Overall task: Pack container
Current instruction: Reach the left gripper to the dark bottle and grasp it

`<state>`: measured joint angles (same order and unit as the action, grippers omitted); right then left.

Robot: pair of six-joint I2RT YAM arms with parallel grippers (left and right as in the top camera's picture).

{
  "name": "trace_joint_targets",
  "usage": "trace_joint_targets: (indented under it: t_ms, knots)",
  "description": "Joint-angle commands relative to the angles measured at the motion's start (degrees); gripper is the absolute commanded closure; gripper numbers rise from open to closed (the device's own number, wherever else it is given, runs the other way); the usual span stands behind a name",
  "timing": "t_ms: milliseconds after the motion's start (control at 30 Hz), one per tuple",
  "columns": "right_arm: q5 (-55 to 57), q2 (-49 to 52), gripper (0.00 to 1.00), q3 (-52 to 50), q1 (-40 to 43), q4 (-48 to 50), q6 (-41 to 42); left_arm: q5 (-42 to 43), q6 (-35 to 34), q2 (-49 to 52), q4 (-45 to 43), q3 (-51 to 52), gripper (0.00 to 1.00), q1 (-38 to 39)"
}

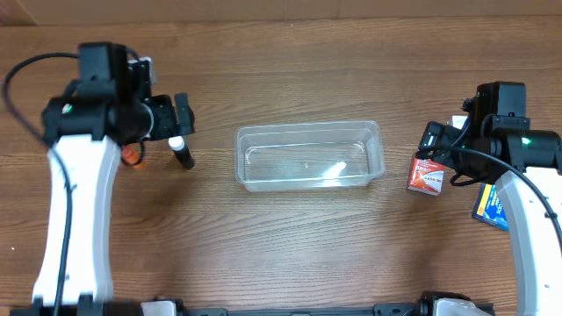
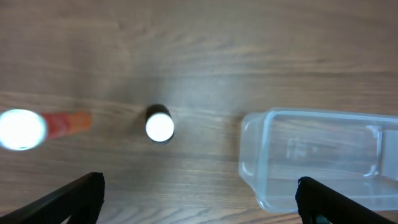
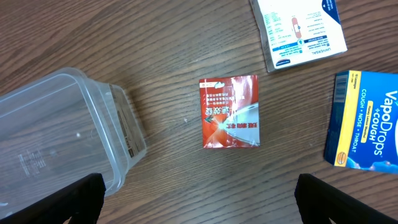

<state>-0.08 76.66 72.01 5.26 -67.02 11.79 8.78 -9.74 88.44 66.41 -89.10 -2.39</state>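
Note:
The clear plastic container lies empty in the middle of the table. It also shows in the left wrist view and the right wrist view. My left gripper is open and empty, left of the container, above a small dark bottle with a white cap. Its open jaws show in the left wrist view. My right gripper is open and empty, right of the container, above a red packet. Its open jaws show in the right wrist view.
An orange bottle with a white cap lies left of the dark bottle. A blue VapoDrops cough box and a white printed box lie at the right, beyond the red packet.

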Motion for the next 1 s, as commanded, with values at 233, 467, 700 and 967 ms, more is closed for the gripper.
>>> trace_joint_targets:
  t_ms: [233,467,700,967]
  knots:
    - [-0.24,-0.5,0.0,1.77,0.31,0.28,0.04,-3.19,-4.28,14.8,0.87,-0.85,0.0,-0.22]
    - [-0.24,-0.46,0.0,1.51,0.31,0.48,0.04,-5.38,-4.28,19.37,0.39,-0.85,0.0,-0.22]
    - [-0.24,-0.46,0.0,1.51,0.31,0.52,0.04,-5.38,-4.26,21.86,0.02,-0.83,0.13,-0.22]
    - [-0.24,-0.46,0.0,1.51,0.31,0.5,0.04,-5.35,-4.5,21.94,-0.68,-0.83,0.54,-0.22]
